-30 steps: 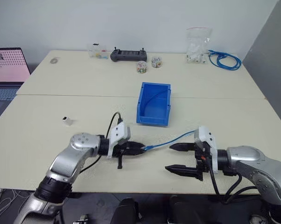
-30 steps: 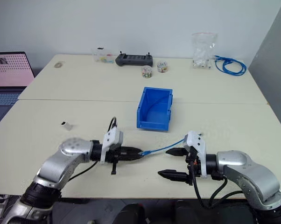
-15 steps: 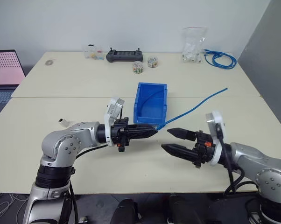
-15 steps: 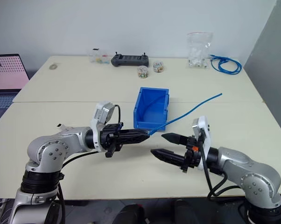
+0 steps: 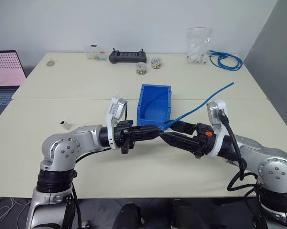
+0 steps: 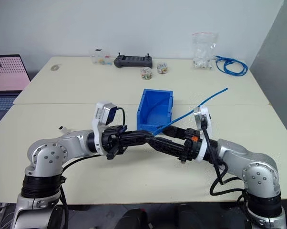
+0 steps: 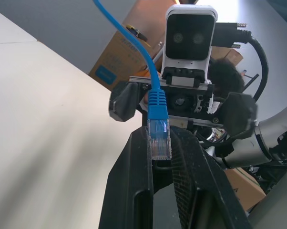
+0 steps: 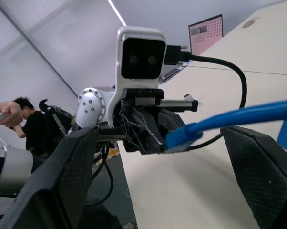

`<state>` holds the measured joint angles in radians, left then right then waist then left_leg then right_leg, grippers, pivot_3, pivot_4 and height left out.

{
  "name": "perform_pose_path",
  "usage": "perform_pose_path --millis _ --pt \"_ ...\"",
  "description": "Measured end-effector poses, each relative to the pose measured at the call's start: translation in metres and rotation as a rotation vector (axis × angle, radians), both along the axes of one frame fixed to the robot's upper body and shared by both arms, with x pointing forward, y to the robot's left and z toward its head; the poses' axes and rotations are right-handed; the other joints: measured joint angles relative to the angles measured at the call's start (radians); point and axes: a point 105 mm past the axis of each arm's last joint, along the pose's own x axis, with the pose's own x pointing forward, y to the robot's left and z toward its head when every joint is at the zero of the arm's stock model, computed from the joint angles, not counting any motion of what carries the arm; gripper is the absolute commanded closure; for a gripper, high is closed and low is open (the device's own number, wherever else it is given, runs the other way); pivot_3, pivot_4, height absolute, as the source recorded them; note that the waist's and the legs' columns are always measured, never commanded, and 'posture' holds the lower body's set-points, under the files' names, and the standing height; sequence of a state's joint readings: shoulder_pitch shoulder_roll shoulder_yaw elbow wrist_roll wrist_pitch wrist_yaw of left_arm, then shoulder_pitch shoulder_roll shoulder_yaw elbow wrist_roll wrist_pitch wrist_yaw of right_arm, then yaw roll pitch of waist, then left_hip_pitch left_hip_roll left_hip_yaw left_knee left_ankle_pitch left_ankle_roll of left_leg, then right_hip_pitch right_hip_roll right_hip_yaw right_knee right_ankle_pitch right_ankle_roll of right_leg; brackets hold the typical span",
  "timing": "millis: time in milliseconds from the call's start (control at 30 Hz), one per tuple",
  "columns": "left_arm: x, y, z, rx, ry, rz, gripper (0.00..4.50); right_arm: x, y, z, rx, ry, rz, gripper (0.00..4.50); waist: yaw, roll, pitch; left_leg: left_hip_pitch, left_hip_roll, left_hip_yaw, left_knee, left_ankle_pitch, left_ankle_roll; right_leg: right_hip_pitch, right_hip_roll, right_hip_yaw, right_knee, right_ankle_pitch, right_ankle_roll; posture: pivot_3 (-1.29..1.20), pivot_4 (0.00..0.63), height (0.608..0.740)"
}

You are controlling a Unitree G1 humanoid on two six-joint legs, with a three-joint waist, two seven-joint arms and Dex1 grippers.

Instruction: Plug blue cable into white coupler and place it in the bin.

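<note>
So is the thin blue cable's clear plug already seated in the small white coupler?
No. The clear plug is bare, pinched in the shut left tool; the small white coupler lies apart on the table.

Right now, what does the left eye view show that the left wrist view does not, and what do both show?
Left eye view alone: the bin, the white coupler lying on the table, and the cable's free end up in the air. Left wrist view alone: the clear plug pinched between the left gripper fingers, and cardboard boxes. Both: the blue cable, the table and the open right gripper.
</note>
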<state>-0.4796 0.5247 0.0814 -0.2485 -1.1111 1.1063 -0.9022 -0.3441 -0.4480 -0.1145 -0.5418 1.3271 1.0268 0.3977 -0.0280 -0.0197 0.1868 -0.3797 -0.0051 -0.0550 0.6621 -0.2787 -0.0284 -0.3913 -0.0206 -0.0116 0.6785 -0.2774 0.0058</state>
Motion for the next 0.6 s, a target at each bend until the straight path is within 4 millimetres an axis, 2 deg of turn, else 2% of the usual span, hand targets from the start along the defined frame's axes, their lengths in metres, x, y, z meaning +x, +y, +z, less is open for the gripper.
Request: perform_pose_path --millis 133,333,500,600 --pt "-0.0027 -0.0013 0.0028 -0.007 -0.007 -0.009 4.24 0.0008 0.0003 0.0046 0.030 0.007 0.008 1.88 0.000 0.000 0.000 0.000 0.000 0.000 0.000 0.000 0.000 0.000 0.000 0.000 0.000 0.000 0.000 0.00 0.150 0.740" --pt "-0.0039 -0.0017 0.0044 -0.016 -0.004 -0.015 4.24 -0.0002 0.0001 0.0054 0.039 0.020 0.018 3.04 0.000 0.000 0.000 0.000 0.000 0.000 0.000 0.000 0.000 0.000 0.000 0.000 0.000 0.000 0.000 0.00 0.150 0.740" --pt "-0.0058 -0.0023 0.0066 -0.033 0.001 -0.029 4.24 0.0008 -0.0009 0.0056 0.041 0.024 0.012 4.26 0.000 0.000 0.000 0.000 0.000 0.001 0.000 0.000 0.000 0.000 0.000 0.000 0.000 0.000 0.000 0.00 0.150 0.740" --pt "-0.0059 -0.0024 0.0079 -0.036 -0.002 -0.031 4.24 0.0004 -0.0009 0.0067 0.048 0.023 0.015 4.37 0.000 0.000 0.000 0.000 0.000 0.001 0.000 0.000 0.000 0.000 0.000 0.000 0.000 0.000 0.000 0.00 0.150 0.740"
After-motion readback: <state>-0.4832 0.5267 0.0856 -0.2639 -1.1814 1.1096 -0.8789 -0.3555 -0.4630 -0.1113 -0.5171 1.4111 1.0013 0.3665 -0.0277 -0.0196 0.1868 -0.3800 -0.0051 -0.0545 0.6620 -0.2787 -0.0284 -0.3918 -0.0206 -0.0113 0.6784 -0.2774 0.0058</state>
